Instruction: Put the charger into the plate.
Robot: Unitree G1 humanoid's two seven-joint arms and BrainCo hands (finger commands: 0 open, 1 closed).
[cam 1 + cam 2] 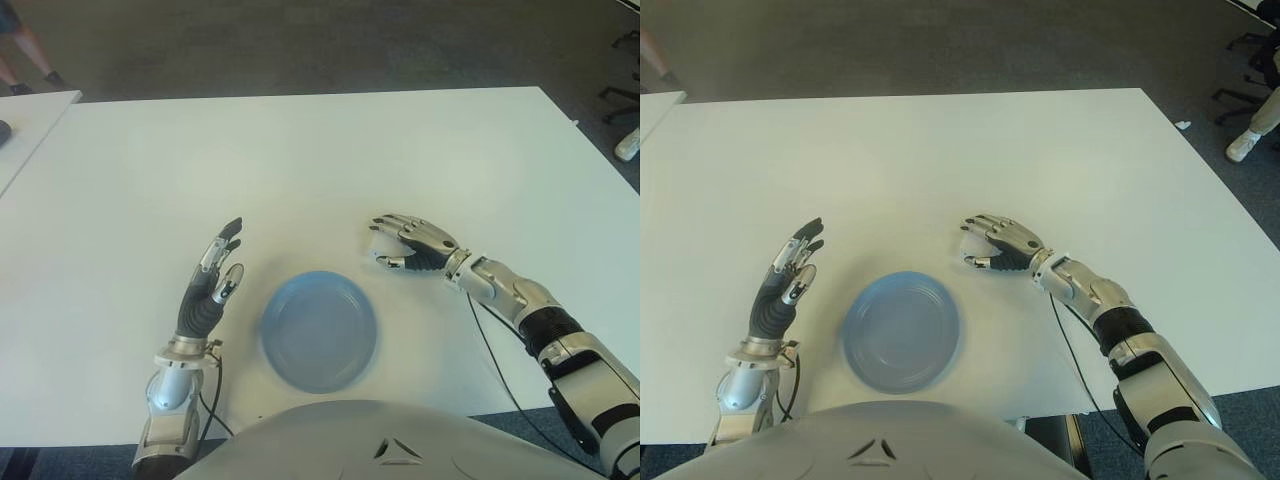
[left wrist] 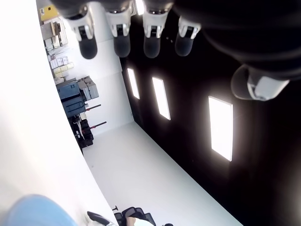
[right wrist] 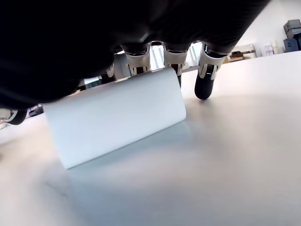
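Observation:
The white block-shaped charger (image 3: 117, 115) stands on the white table (image 1: 300, 160), up and to the right of the blue plate (image 1: 320, 330). My right hand (image 1: 385, 243) is open over it: the fingers (image 3: 203, 87) are straight at its far edge and the thumb sits on the near side. In the eye views the hand hides most of the charger. The plate holds nothing. My left hand (image 1: 215, 270) stands upright just left of the plate, fingers (image 2: 120, 40) straight and holding nothing.
A second white table (image 1: 30, 120) shows at the far left edge, with a person's legs (image 1: 25, 50) behind it. A chair base (image 1: 625, 95) and a shoe (image 1: 628, 145) are on the floor at the right. A black cable (image 1: 490, 350) runs along my right forearm.

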